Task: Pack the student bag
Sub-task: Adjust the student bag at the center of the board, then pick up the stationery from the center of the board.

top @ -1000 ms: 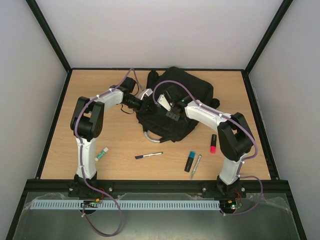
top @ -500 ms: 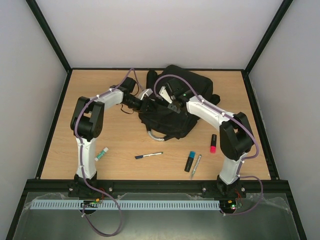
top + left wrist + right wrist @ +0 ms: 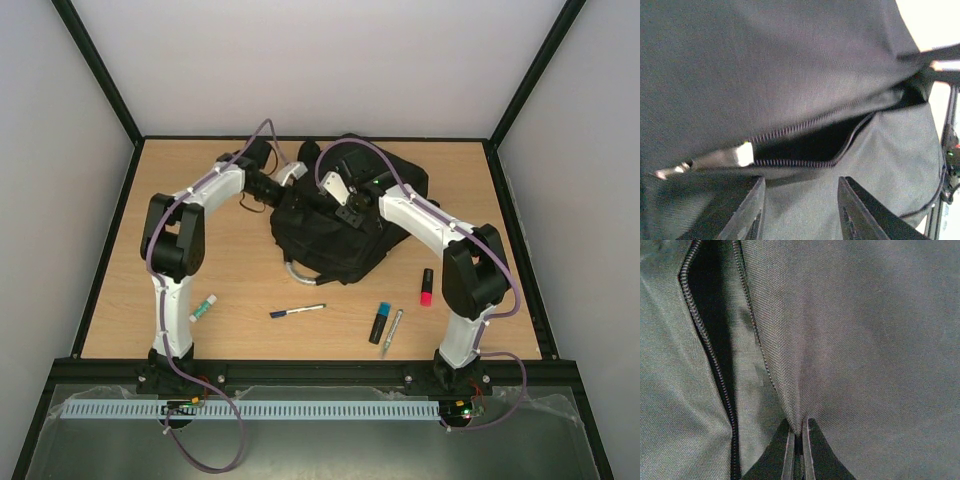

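The student bag (image 3: pixel 345 235), a large black backpack, lies in the middle of the table. Its zip opening (image 3: pixel 805 145) gapes dark in the left wrist view and also shows as a slit (image 3: pixel 710 340) at the left of the right wrist view. My left gripper (image 3: pixel 296 190) is at the bag's left upper side. Its jaws (image 3: pixel 800 205) stand open over the fabric just below the zip, holding nothing. My right gripper (image 3: pixel 348 210) is on top of the bag, and its jaws (image 3: pixel 799 435) are shut on a pinched fold of the bag's fabric beside the zip.
In front of the bag lie a green-capped stick (image 3: pixel 203 308), a pen (image 3: pixel 297 311), a blue highlighter (image 3: pixel 381 322), a silver pen (image 3: pixel 392 332) and a pink highlighter (image 3: pixel 426 287). The bag's grey loop handle (image 3: pixel 300 272) points toward me.
My right gripper has closed on a fold of bag fabric. The left gripper has opened and risen a little, and the bag has shifted slightly.
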`<state>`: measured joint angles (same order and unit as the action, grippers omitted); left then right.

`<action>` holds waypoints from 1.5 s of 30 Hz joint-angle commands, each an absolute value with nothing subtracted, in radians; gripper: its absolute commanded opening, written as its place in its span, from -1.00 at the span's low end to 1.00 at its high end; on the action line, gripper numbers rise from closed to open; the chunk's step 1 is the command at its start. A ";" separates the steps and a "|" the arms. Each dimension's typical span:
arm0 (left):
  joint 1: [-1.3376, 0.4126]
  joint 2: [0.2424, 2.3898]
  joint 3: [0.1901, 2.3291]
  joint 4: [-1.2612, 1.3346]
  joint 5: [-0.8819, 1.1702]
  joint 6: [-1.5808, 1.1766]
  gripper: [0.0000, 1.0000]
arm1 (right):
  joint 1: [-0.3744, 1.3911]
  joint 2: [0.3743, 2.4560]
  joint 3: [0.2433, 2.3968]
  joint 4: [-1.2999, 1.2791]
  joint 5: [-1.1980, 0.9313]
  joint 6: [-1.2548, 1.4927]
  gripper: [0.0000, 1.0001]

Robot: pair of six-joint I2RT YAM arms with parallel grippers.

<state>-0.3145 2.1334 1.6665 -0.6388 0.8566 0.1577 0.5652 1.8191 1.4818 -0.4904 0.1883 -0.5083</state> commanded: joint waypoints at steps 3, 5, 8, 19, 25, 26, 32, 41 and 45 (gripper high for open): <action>-0.280 2.046 1.827 -0.799 0.702 0.313 -0.07 | 0.579 1.789 1.472 -0.566 0.019 -0.396 -0.56; -0.275 1.997 1.821 -0.807 0.659 0.311 -0.03 | 0.577 1.774 1.482 -0.566 0.000 -0.375 -0.19; -0.272 1.925 1.794 -0.838 0.610 0.342 0.01 | 0.574 1.734 1.494 -0.611 -0.064 -0.366 -0.01; -0.306 1.576 1.309 -0.909 0.530 0.686 0.03 | 0.483 1.586 1.387 -0.658 -0.189 -0.294 0.04; -0.387 1.501 1.124 -0.900 0.400 0.858 0.03 | 0.433 1.579 1.380 -0.654 -0.198 -0.267 0.05; -0.405 1.496 1.101 -0.894 0.388 0.871 0.03 | 0.431 1.579 1.381 -0.651 -0.200 -0.266 0.05; -0.540 1.484 0.977 -0.847 0.316 0.897 0.03 | 0.428 1.570 1.363 -0.639 -0.199 -0.262 0.05; -0.605 1.521 0.879 -0.726 0.304 0.832 0.03 | 0.426 1.571 1.364 -0.637 -0.164 -0.285 0.06; -0.630 1.555 0.878 -0.692 0.330 0.806 0.00 | 0.425 1.567 1.345 -0.625 -0.125 -0.294 0.06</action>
